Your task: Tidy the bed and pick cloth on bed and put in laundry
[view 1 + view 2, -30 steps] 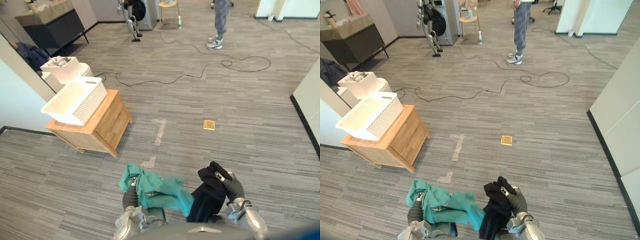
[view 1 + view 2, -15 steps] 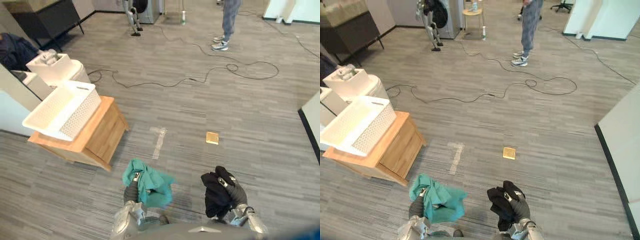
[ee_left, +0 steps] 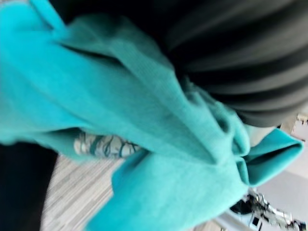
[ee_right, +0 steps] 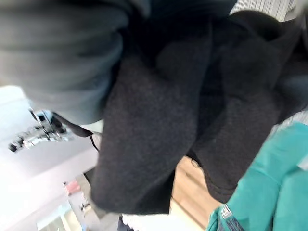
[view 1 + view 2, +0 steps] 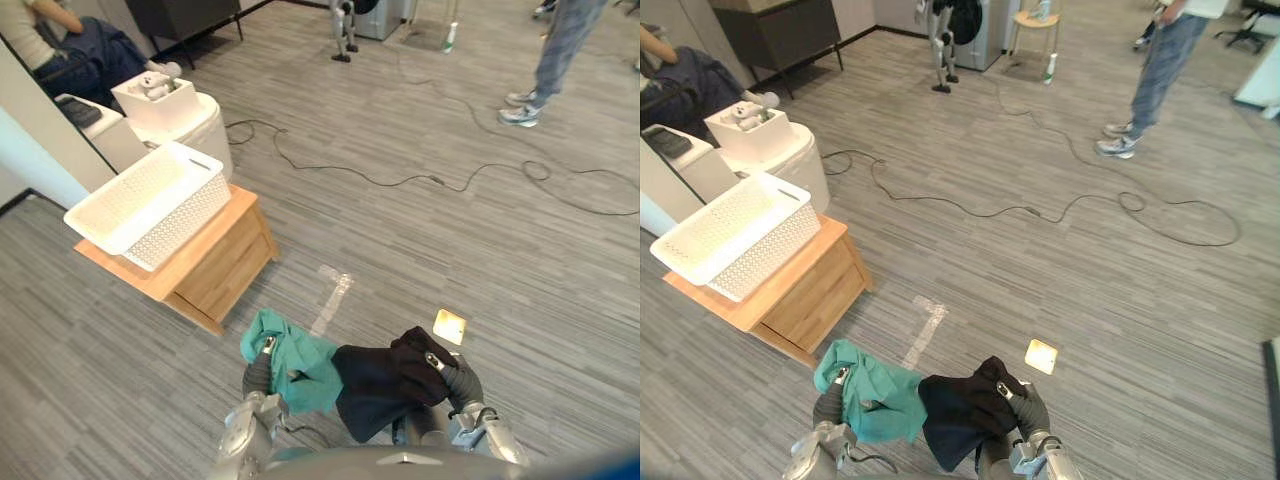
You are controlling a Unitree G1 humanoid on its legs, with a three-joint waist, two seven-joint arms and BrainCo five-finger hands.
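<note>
A teal cloth (image 5: pixel 292 362) hangs from my left hand (image 5: pixel 259 373), whose fingers are curled into it low in the eye views. Beside it a black cloth (image 5: pixel 381 380) is bunched in my right hand (image 5: pixel 452 378), which is shut on it. The two cloths overlap in the middle, the black one lying over the teal one's edge. Both wrist views are close up on the fabric: teal cloth (image 3: pixel 144 125) and black cloth (image 4: pixel 173 120). A white perforated laundry basket (image 5: pixel 150 203) stands tilted on a low wooden cabinet (image 5: pixel 215 268) ahead to the left.
A white unit (image 5: pixel 170 105) stands behind the cabinet. A black cable (image 5: pixel 400 180) snakes over the grey floor. A person's legs (image 5: pixel 555 55) stand at the far right, and another person sits at the upper left (image 5: pixel 55 40). A small yellow square (image 5: pixel 448 326) lies on the floor.
The view has swung, so the basket and cabinet sit nearer and more central. The black cloth now spreads left over the teal cloth; both hands keep their hold.
</note>
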